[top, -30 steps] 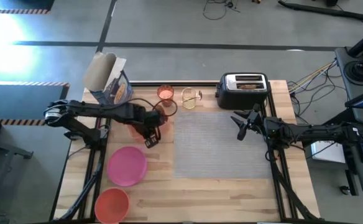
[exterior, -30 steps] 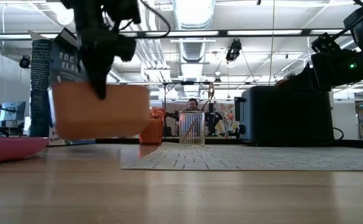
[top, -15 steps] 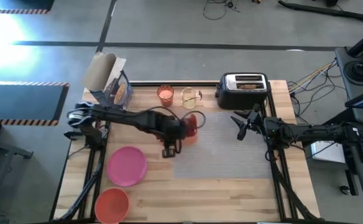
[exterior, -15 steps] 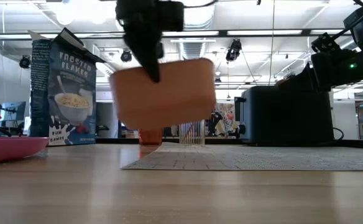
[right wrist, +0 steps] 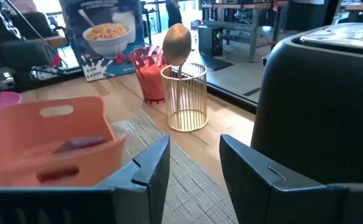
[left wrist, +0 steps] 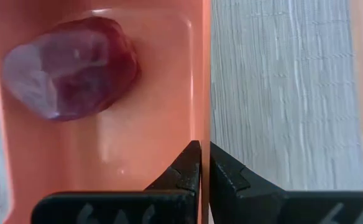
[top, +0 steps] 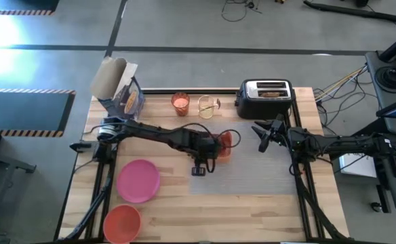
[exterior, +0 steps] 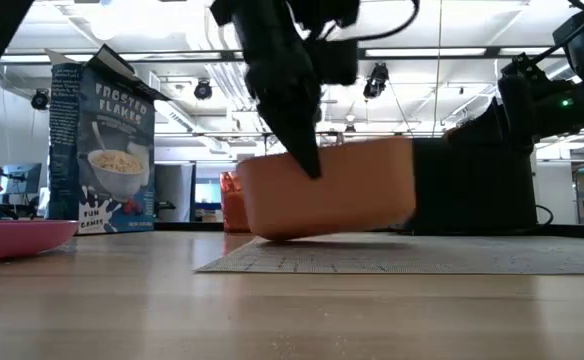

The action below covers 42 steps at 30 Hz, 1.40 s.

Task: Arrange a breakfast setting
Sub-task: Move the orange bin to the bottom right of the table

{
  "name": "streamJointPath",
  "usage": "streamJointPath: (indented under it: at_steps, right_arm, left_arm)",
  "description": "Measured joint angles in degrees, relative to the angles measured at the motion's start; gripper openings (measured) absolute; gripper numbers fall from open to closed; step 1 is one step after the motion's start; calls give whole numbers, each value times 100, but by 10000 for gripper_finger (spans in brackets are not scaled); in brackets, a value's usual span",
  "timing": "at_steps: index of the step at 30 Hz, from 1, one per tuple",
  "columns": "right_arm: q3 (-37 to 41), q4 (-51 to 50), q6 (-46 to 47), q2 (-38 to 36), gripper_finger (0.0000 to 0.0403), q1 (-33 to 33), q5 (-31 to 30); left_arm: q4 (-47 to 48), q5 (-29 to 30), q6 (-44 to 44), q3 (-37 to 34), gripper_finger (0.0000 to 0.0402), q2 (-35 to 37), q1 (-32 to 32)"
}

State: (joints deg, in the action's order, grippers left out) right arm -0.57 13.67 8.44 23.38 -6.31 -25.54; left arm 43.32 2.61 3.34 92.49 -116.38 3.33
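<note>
My left gripper (top: 213, 148) is shut on the wall of the orange rectangular bin (top: 224, 144), low over the left part of the grey placemat (top: 252, 169). A red fruit (left wrist: 76, 68) lies inside the bin. My right gripper (top: 262, 135) is open and empty above the mat's far right part, beside the toaster. The pink plate (top: 138, 179) and the orange-red bowl (top: 122, 222) rest on the table at the near left. The glass of drink (top: 180, 103) stands at the far edge. A spoon (right wrist: 176, 42) stands in a wire holder (top: 208, 106). My left gripper pinches the bin's long side wall (left wrist: 201, 124) at its rim, one finger inside the bin and one outside (left wrist: 228, 174). The fingers come from above, slanting down (exterior: 302, 150). The bin hangs tilted, its right end higher; whether its low edge (exterior: 262, 232) touches the mat I cannot tell.
The black-and-silver toaster (top: 266, 98) stands at the far right with a brown toast slice (top: 272, 93) in its slot. A cereal box (top: 120, 88) stands at the far left corner. Bare wood lies along the near edge (top: 252, 217).
My left gripper has carried the bin toward the table's right edge, from beside the glass to over the placemat, and has gone down. The bin, a little above the table before, now sits low by the mat and is tilted.
</note>
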Motion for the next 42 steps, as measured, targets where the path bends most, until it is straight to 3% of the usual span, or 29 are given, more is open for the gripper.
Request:
streamJointPath:
  at_steps: [8,15,24,28,35,42]
  right_arm:
    - [-1,-10,777,1,130,1,-108]
    - [0,43,853,1,130,2,-102]
    - [-1,46,2546,0,130,-9,-146]
    - [-1,124,2523,2,130,-9,-148]
    - [-118,-262,2758,0,130,-11,366]
    - [-1252,-1673,2719,60,130,-10,1339]
  left_arm:
    - [-172,-2,220,141,0,-434,0]
    - [-25,0,220,380,0,-487,42]
    - [138,4,-33,540,0,-483,102]
    - [134,90,39,538,1,-483,207]
    - [235,136,103,535,47,-479,301]
    - [274,228,379,587,116,-479,296]
